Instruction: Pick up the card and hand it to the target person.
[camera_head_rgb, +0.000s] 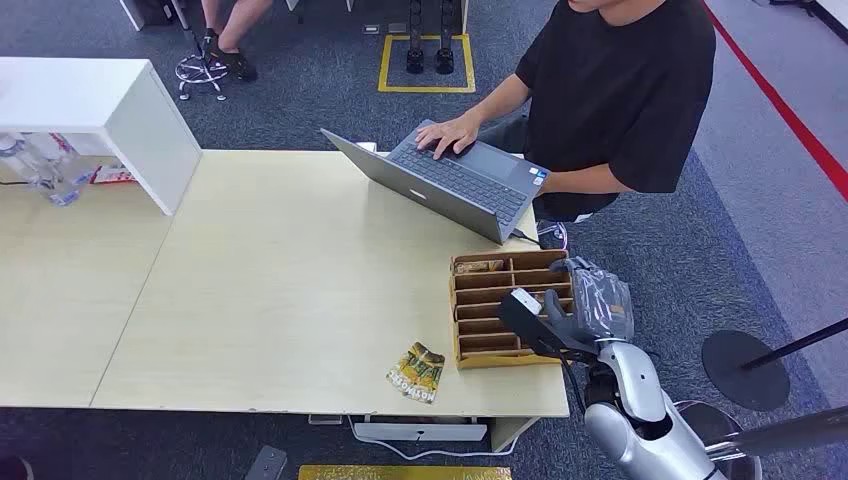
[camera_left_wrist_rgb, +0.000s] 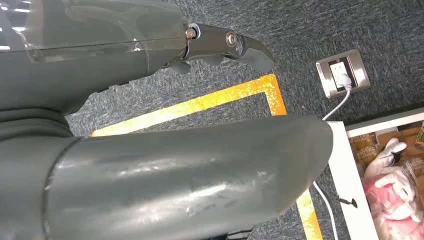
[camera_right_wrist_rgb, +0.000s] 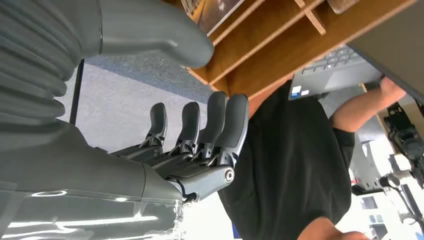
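Low in the head view, near the front edge of the pale wooden surface (camera_head_rgb: 280, 300), a yellow-and-green card (camera_head_rgb: 416, 372) lies flat by itself, untouched. Just to its right sits a brown divided organizer tray (camera_head_rgb: 505, 310), and at the tray's right edge hangs the right robot hand (camera_head_rgb: 585, 310), at lower right of the frame, fingers (camera_right_wrist_rgb: 220, 130) bent and partly closed, holding nothing. The wrist view confirms it: the fingers stand apart from the thumb, with the tray's wooden slots just beyond. In the upper middle, a person in a black shirt (camera_head_rgb: 620, 90) leans over an open laptop (camera_head_rgb: 450, 180), one hand on the keys. The left robot hand (camera_left_wrist_rgb: 165, 150) hangs over grey carpet and yellow floor tape (camera_left_wrist_rgb: 210, 102); whether it is open I cannot tell.
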